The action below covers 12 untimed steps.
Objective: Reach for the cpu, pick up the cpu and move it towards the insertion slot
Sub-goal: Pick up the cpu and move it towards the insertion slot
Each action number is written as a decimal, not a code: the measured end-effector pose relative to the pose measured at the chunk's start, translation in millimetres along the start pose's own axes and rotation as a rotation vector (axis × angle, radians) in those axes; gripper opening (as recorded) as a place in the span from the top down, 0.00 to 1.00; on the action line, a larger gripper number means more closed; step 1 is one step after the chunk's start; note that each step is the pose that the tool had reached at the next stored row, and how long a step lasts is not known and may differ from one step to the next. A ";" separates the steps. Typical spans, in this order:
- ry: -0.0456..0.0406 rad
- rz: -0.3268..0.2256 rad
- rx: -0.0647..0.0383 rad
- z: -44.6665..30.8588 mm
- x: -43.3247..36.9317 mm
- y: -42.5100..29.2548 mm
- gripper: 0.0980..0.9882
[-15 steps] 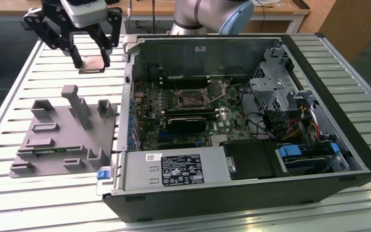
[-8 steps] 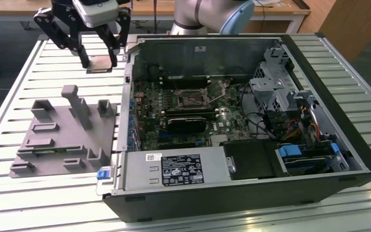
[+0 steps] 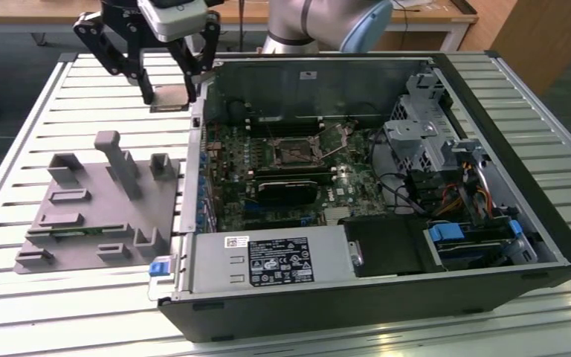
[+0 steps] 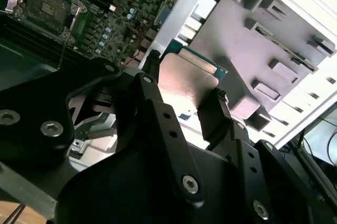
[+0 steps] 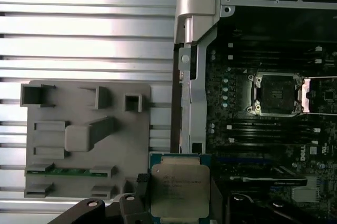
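The small square cpu, shiny silver metal on top with a thin green rim, is clamped flat between the fingers of the black gripper. Near it on the ribbed silver table lies a large grey plastic plate with upright blocks. Past the silver case edge, the green motherboard carries the square dark insertion slot, well apart from the chip.

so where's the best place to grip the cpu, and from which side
By two opposite thin edges, coming from above its flat face: the cpu is a thin flat square with nothing raised to catch. The pincer holds it that way.
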State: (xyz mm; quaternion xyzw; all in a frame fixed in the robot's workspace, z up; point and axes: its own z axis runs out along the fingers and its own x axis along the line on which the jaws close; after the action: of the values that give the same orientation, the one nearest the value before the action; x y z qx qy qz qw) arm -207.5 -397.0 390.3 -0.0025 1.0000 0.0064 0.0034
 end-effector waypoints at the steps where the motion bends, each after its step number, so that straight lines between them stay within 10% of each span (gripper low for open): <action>1: -0.0001 0.000 0.000 0.0 -2.1 0.0 0.50; 12: 0.0000 0.000 0.000 0.1 -21.6 -0.1 0.50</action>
State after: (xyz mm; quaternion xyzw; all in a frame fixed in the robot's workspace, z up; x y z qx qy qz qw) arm -185.9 -397.0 390.3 -0.0025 1.0000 0.0064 0.0034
